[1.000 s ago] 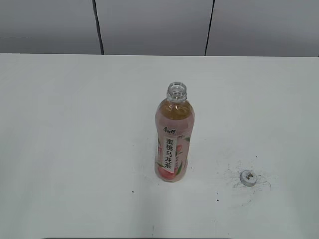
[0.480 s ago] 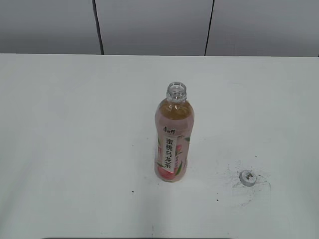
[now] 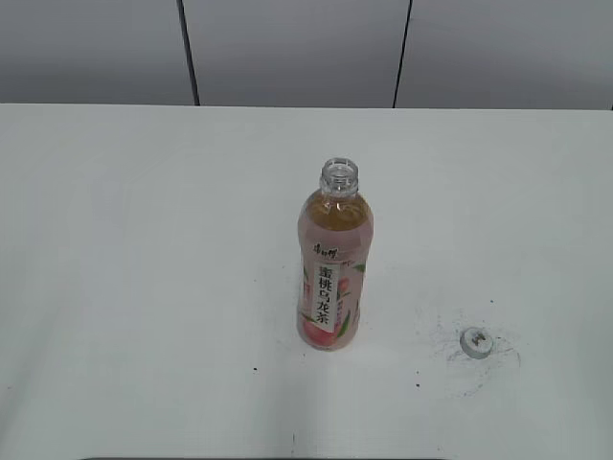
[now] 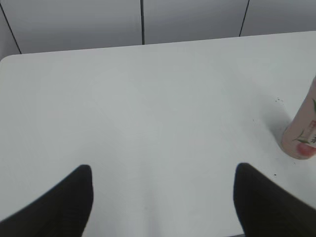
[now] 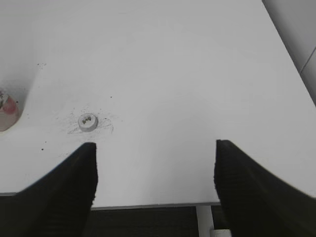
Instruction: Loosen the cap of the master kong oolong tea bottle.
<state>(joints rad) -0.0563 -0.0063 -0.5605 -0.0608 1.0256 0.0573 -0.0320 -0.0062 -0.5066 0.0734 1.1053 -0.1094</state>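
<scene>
Bottle [image 3: 332, 264] upright mid-tabletop [image 3: 144, 240], neck uncapped; cap [image 3: 476, 341] lying apart, toward near right edge. My left hand [image 4: 163, 197] and right hand [image 5: 155, 173] both spread wide, empty (near edge). Risk: stray sweep tips open bottle, tea spills.

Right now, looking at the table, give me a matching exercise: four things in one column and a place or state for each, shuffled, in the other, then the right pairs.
Things:
1. cap
2. master kong oolong tea bottle
3. left hand
4. right hand

Places or states:
A. upright, mouth uncovered
B. open and empty, bottle base at the right edge of its view
C. lying on the table, right of the bottle in the exterior view
D. open and empty, cap just beyond its left finger

Pairs: 1-C, 2-A, 3-B, 4-D
</scene>
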